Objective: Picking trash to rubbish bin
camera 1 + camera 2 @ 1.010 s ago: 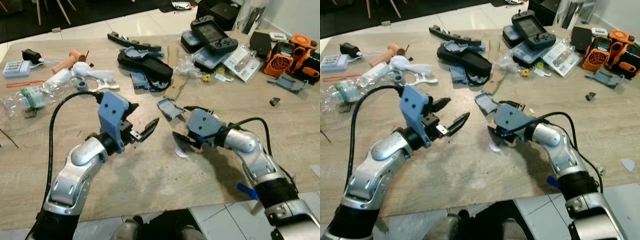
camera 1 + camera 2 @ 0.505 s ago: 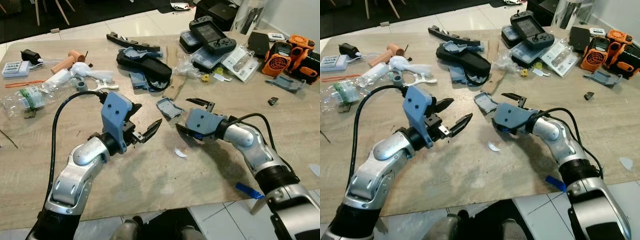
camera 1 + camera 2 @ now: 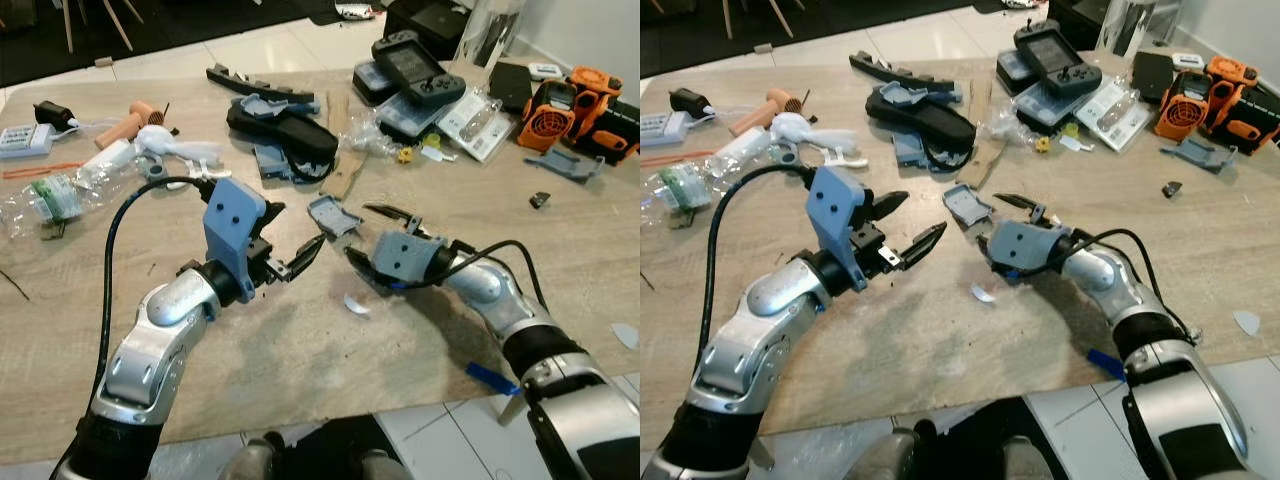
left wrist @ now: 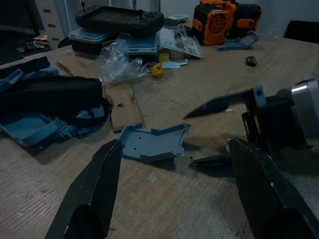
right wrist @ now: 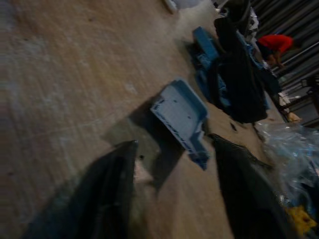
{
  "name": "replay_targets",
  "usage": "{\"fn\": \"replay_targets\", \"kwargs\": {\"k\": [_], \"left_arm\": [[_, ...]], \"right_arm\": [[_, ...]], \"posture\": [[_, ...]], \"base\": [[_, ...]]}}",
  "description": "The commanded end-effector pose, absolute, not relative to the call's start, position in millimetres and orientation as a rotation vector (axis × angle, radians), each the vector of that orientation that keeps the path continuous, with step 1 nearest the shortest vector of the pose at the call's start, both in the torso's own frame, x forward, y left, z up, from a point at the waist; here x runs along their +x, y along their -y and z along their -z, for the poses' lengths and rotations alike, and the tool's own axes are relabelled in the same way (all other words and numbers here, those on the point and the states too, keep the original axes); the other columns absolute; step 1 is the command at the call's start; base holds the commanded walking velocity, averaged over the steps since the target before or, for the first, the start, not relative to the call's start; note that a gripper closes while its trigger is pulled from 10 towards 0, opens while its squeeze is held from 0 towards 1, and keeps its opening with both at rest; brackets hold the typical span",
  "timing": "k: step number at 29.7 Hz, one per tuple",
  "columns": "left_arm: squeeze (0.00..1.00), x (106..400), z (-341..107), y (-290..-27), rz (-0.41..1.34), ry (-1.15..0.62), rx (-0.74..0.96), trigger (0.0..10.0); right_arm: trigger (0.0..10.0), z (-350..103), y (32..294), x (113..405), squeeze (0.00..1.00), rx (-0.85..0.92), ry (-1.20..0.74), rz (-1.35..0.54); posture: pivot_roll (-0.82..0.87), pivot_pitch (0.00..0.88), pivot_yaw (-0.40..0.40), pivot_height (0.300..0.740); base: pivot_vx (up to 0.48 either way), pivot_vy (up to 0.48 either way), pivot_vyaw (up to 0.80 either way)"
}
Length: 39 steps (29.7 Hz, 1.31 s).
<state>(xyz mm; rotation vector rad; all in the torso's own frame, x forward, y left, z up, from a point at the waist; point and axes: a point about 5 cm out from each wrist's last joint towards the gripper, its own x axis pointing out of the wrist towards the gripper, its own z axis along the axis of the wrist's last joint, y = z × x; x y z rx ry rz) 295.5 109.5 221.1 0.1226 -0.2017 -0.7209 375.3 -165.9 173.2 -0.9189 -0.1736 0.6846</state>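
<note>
Both pincers, left pincer point(image 3: 297, 252) and right pincer point(image 3: 372, 235), are held open over bare desk point(image 3: 300, 360), a white scrap point(image 3: 356, 304) lying between, well in from the front edge.

white scrap point(image 3: 356, 304) on table point(image 3: 300, 350) | between both arms | blue cover point(image 3: 334, 214) behind

Wooden table point(image 3: 300, 360), pale tiled floor point(image 3: 250, 45)
</note>
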Motion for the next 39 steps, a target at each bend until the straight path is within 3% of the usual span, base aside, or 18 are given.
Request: {"fn": "replay_targets", "kwargs": {"k": [1, 13, 31, 32, 33, 35, 39], "left_arm": [[0.0, 294, -219, -111, 0.727, 0.196, 0.135, 10.0], [0.0, 295, -222, -110, 0.735, 0.203, 0.132, 10.0], [0.0, 295, -223, -111, 0.705, 0.222, 0.11, 10.0], [0.0, 296, -223, -110, 0.706, 0.225, 0.11, 10.0], [0.0, 297, -224, -110, 0.707, 0.227, 0.111, 10.0], [0.0, 297, -224, -110, 0.707, 0.228, 0.114, 10.0], [0.0, 299, -225, -110, 0.698, 0.237, 0.125, 10.0]], "right_arm": [[0.0, -152, 171, 373, 0.0, -0.909, 0.058, -0.697], [0.0, -166, 178, 381, 0.0, -0.902, 0.059, -0.649], [0.0, -223, 140, 372, 0.0, -0.678, 0.518, -0.625], [4.2, -224, 138, 371, 0.0, -0.629, 0.537, -0.611], [10.0, -222, 138, 370, 1.0, -0.621, 0.533, -0.61], [10.0, -218, 138, 371, 1.0, -0.618, 0.512, -0.616], [10.0, -209, 140, 378, 1.0, -0.391, 0.407, -0.599]], "posture": [[0.08, 0.274, 0.055, 0.74], [0.08, 0.271, 0.055, 0.74], [0.06, 0.234, 0.053, 0.74], [0.06, 0.23, 0.056, 0.74], [0.06, 0.229, 0.055, 0.74], [0.06, 0.229, 0.055, 0.74], [0.06, 0.231, 0.046, 0.74]], "base": [[0.0, 0.0, 0.0], [0.0, 0.0, 0.0], [0.0, 0.0, 0.0], [0.0, 0.0, 0.0], [0.0, 0.0, 0.0], [0.0, 0.0, 0.0], [0.0, 0.0, 0.0]]}}
